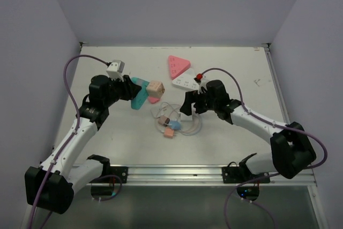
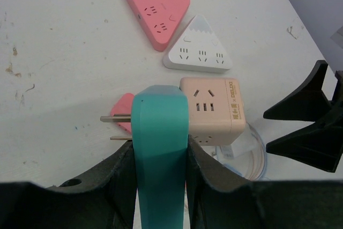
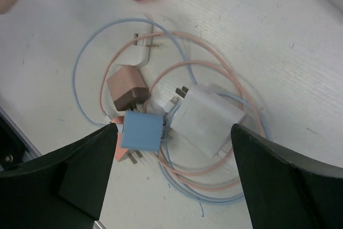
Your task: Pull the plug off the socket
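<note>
At table centre-left, left gripper (image 2: 161, 159) clamped tight on the teal plug (image 2: 159, 124), fingers (image 2: 120, 178) pressed on both of its sides, plug lifted and tilted in the top view. Two bare metal prongs (image 2: 113, 118) stick out at 9 o'clock of the teal body in the left wrist view, in no slot; cannot tell if they belong to it or to the pink plug (image 2: 124, 108) half hidden behind. Peach cube socket (image 2: 211, 110) sits right against the teal plug at 3 o'clock, slots facing up and forward. White triangular power strip (image 2: 199, 46) just beyond the cube at 12 o'clock, pink triangular power strip (image 2: 158, 12) past that at 11 o'clock, the two nearly touching. Right gripper (image 3: 174, 132) wide open, holding nothing, hanging over a cable pile near table (image 1: 241, 79) centre. Under it: white charger (image 3: 206, 116) in the middle, blue charger (image 3: 142, 131) touching it at 9 o'clock, brown charger (image 3: 127, 87) at 10 o'clock, small white plug (image 3: 136, 53) at 11 o'clock, all ringed by looped blue and pink cables (image 3: 214, 178).
</note>
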{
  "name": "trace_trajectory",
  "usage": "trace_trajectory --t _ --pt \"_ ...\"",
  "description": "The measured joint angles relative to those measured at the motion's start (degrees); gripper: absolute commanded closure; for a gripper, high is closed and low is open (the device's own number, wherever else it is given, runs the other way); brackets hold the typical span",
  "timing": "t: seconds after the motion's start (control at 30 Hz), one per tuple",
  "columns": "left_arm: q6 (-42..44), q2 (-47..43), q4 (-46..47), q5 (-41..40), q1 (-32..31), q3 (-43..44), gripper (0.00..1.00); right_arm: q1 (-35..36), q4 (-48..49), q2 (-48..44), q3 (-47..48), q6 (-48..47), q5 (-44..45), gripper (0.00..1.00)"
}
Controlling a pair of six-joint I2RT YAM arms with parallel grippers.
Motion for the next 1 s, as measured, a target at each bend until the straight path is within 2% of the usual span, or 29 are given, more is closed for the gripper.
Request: trace_trajectory --t 0.17,0.33,0.6,0.93,1.0 --pt "0.11 0.07 -0.04 1.97 0.00 0.00 1.00 6.25 -1.90 -2.82 5.25 -5.95 4.94 0.01" --pt "0.15 0.07 -0.24 3.48 0.00 0.17 1.00 12.15 -2.14 -1.38 12.63 -11.89 7.08 0.01" --pt "1.31 0.02 -1.38 4.92 0.00 1.44 1.00 12.90 -2.89 6.43 22.56 -18.10 7.13 0.01" --pt "1.73 -0.07 -2.23 6.54 0.00 1.55 1.00 14.58 -5.38 13.44 28.00 -21.62 4.76 0.01" --pt "1.73 -0.13 -2.21 6.58 0.00 1.53 1.00 14.78 -5.40 14.49 28.76 -21.84 4.28 0.08"
